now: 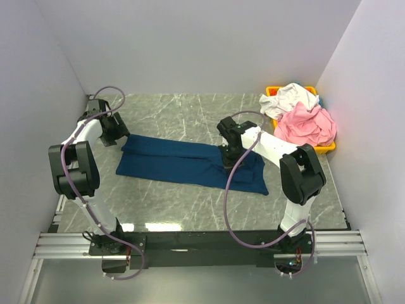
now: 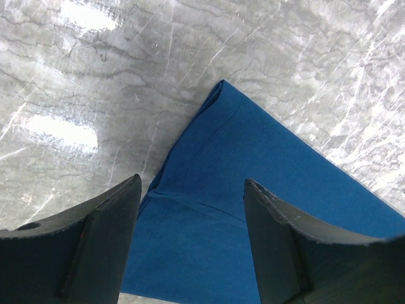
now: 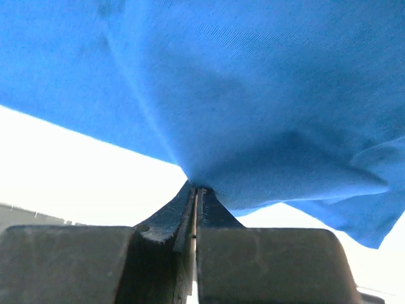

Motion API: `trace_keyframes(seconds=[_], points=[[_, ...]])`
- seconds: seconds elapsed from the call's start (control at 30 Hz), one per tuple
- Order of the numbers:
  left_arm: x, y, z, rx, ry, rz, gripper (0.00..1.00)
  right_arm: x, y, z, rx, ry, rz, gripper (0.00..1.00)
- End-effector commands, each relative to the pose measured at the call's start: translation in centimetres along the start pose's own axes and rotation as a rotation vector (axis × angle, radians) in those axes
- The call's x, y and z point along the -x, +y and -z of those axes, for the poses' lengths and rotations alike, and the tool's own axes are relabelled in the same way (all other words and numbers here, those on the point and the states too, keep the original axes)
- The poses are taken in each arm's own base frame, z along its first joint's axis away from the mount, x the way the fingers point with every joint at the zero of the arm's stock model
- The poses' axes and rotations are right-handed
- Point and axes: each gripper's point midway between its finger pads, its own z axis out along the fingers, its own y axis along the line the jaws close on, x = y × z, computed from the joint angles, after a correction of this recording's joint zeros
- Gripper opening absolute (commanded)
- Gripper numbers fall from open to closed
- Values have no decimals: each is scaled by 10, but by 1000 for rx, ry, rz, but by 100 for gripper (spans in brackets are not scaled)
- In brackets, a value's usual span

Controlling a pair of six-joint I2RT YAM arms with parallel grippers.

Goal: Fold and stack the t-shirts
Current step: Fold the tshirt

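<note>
Pinch on finely woven navy t-shirt (image 3: 266, 95) by right end effector (image 3: 196, 191) shows only in wrist view (left end effector (image 2: 191, 183) apart).

I see the navy t-shirt (image 1: 183, 161) folded into a long strip mid-scene; pink t-shirt (image 1: 310, 126) and white t-shirt (image 1: 288, 98) lie crumpled far right.

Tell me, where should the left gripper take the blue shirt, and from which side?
Probably its far left corner, from straight above: the blue shirt lies flat on the table there, and the open left gripper hangs over that edge. The right gripper pinches the right part.
</note>
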Motion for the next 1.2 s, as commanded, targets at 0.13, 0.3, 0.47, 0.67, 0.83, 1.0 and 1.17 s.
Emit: trace_keyframes(seconds=[0.13, 0.3, 0.47, 0.67, 0.83, 1.0, 1.17], points=[[9, -7, 3, -26, -18, -12, 71, -32, 28, 22, 147, 119, 57, 0], [5, -6, 2, -26, -8, -12, 71, -33, 35, 23, 165, 134, 76, 0], [3, -4, 4, -21, -7, -18, 71, -28, 54, 22, 251, 143, 73, 0], [3, -4, 5, -19, -8, -18, 71, -27, 67, 17, 292, 169, 90, 3], [10, -6, 8, -22, -26, -15, 71, -9, 72, 26, 284, 111, 85, 35], [29, -15, 18, -12, -83, -34, 71, 18, 50, 45, 244, -1, 10, 49], [32, -60, 22, -92, -109, -68, 72, 51, -18, 56, 156, -128, -155, 50]])
